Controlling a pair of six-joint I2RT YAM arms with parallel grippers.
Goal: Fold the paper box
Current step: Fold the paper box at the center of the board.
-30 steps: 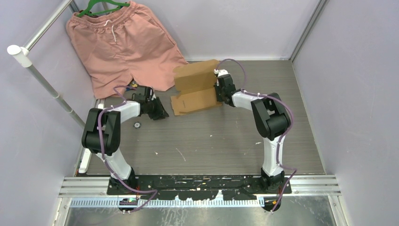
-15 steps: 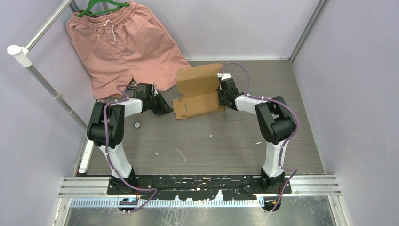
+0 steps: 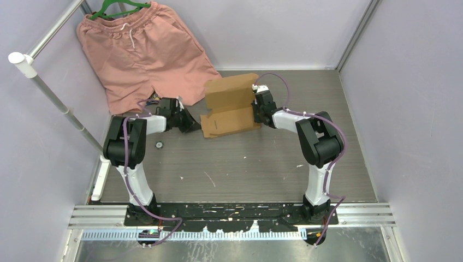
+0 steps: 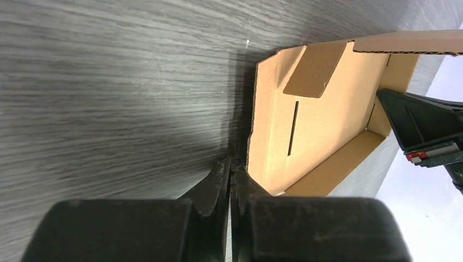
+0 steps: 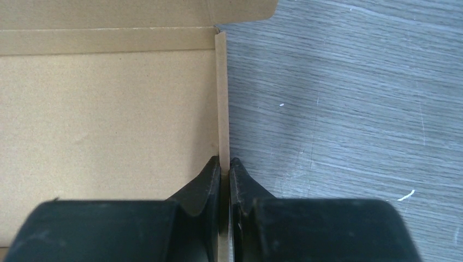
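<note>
The paper box (image 3: 226, 103) is a brown cardboard sheet, partly folded, lying at the back of the table with one panel standing up. My right gripper (image 3: 254, 113) is at its right side. In the right wrist view the right gripper (image 5: 224, 162) is shut on the thin upright side wall of the box (image 5: 109, 120). My left gripper (image 3: 194, 124) lies low on the table at the box's left edge. In the left wrist view the left gripper (image 4: 230, 162) is shut with nothing between its fingers, and the box's left edge (image 4: 327, 120) is just to its right.
Salmon-pink shorts (image 3: 142, 54) on a green hanger lie at the back left, their hem near my left arm. A metal rail (image 3: 49, 90) slants along the left side. A small dark round object (image 3: 159, 144) sits on the table by the left forearm. Walls stand close on three sides.
The left gripper has shut and slid a little right, up to the box's left edge. The right gripper, holding the box, shifted it slightly toward the front early on, then stayed still.
</note>
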